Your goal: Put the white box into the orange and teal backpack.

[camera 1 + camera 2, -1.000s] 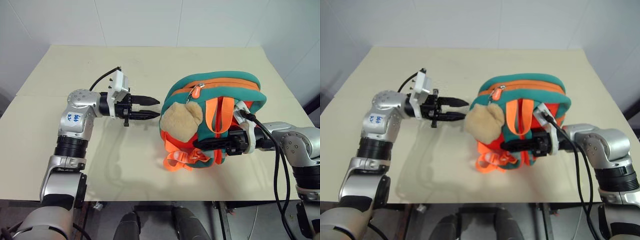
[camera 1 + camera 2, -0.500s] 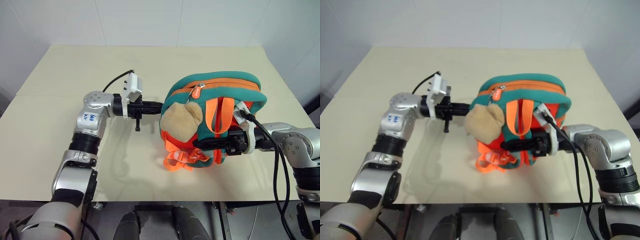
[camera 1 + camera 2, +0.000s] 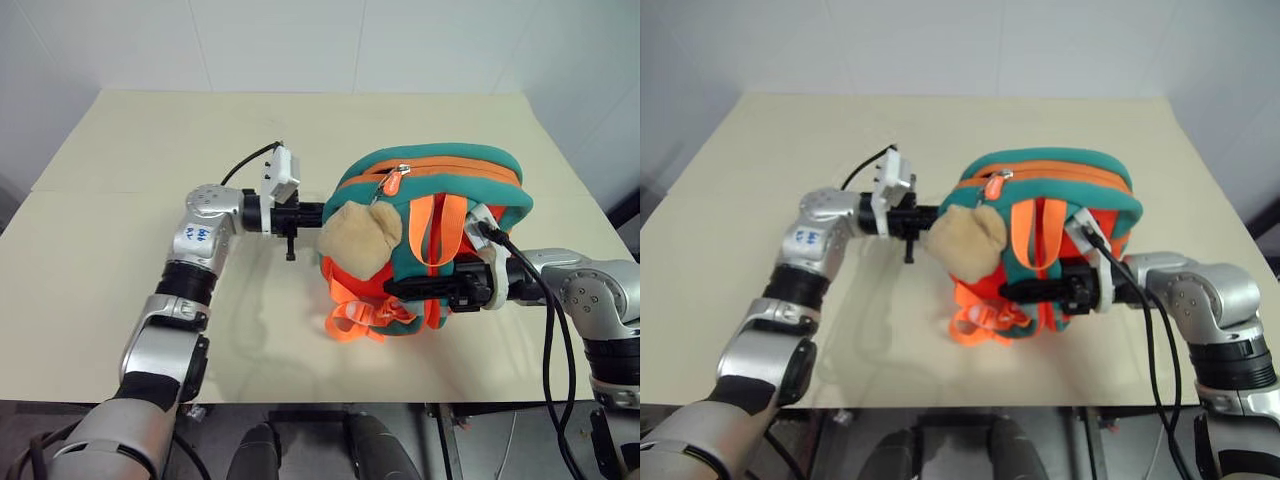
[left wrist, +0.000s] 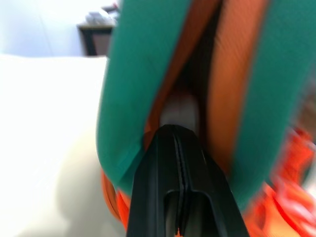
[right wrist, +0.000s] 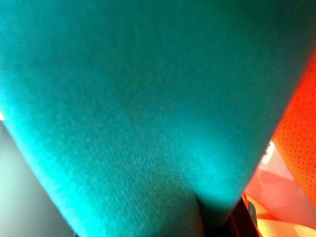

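The orange and teal backpack (image 3: 440,190) lies on the beige table (image 3: 130,140), right of centre, with its tan plush charm (image 3: 360,235) on its left side. My left gripper (image 3: 315,213) is shut and points level at the backpack's left end, just behind the charm. In the left wrist view its fingertips (image 4: 175,129) sit in the backpack's open mouth, where a small pale thing (image 4: 180,107) shows; it is most likely the white box. My right gripper (image 3: 395,289) is shut on the backpack's teal front edge (image 5: 138,98).
Loose orange strap loops (image 3: 355,318) spill from the backpack toward the table's front edge (image 3: 300,400). A black cable (image 3: 550,340) hangs along my right arm. An orange zipper pull (image 3: 392,183) lies on top of the backpack.
My left gripper moved right to the backpack's left end, and its fingers went from open to shut. The right gripper and the backpack stayed put.
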`<move>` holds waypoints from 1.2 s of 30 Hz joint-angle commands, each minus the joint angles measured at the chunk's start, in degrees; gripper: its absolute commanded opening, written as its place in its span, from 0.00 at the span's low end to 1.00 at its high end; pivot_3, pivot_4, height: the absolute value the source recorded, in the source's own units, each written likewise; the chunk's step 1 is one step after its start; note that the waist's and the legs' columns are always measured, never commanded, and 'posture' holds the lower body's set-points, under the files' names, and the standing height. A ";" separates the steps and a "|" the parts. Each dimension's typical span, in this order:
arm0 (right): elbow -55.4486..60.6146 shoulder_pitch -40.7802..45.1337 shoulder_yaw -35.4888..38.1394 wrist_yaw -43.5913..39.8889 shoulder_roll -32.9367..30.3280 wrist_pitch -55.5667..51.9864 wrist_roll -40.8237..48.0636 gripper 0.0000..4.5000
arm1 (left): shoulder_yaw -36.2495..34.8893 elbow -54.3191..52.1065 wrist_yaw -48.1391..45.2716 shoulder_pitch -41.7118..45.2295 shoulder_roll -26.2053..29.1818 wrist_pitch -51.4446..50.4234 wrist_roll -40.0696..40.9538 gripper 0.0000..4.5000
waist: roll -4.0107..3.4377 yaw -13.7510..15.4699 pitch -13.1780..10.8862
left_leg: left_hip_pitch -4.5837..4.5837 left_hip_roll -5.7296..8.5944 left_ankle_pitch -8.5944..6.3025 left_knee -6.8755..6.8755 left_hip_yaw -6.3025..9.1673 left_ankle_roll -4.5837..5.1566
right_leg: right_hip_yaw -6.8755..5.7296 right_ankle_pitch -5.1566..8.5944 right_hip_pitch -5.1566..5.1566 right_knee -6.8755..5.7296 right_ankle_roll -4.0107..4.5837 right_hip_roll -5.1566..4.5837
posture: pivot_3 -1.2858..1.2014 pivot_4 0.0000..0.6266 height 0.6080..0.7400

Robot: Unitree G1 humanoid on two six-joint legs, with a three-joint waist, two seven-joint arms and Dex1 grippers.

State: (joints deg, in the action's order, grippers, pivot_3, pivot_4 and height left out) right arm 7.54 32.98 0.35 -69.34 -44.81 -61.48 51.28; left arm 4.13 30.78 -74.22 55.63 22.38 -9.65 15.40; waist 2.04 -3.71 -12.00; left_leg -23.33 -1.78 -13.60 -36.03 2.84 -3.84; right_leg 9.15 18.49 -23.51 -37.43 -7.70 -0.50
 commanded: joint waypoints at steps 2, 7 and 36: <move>1.73 -0.42 0.84 -0.13 -0.25 -0.34 1.17 0.00 | -1.34 -12.00 -0.65 -3.74 6.67 -6.49 1.73 0.26 | 0.00 -0.35 0.00 | 0.00 -0.01 0.00 0.01 0.05 0.00 | -0.03 0.02 0.00 -0.01 0.02 0.00 | 0.52 0.24 1.00; 1.29 -0.35 0.32 -0.33 0.00 0.11 0.86 0.00 | -5.11 -22.82 0.47 -7.27 11.71 -13.72 6.67 0.62 | 0.00 -0.58 0.00 | -0.01 -0.01 0.00 -0.05 0.06 0.00 | -0.04 0.02 0.03 -0.02 0.02 -0.04 | 0.52 0.24 1.00; 1.24 -0.14 0.39 0.21 0.66 -0.25 1.03 0.00 | -1.87 -35.01 7.36 -11.42 3.93 -16.89 16.49 0.72 | 0.00 -1.01 0.00 | 0.03 0.02 0.00 -0.11 0.04 0.00 | -0.01 0.00 0.12 0.03 -0.03 -0.02 | 0.52 0.24 1.00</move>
State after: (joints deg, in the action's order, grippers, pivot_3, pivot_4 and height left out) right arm 7.19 32.82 0.16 -69.25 -44.24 -61.51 51.51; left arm 3.30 -3.73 -66.32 42.87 25.70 -27.43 31.15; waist 2.05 -4.72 -12.00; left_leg -23.29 -1.76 -13.60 -36.13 2.88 -3.84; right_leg 9.13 18.49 -23.39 -37.41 -7.73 -0.52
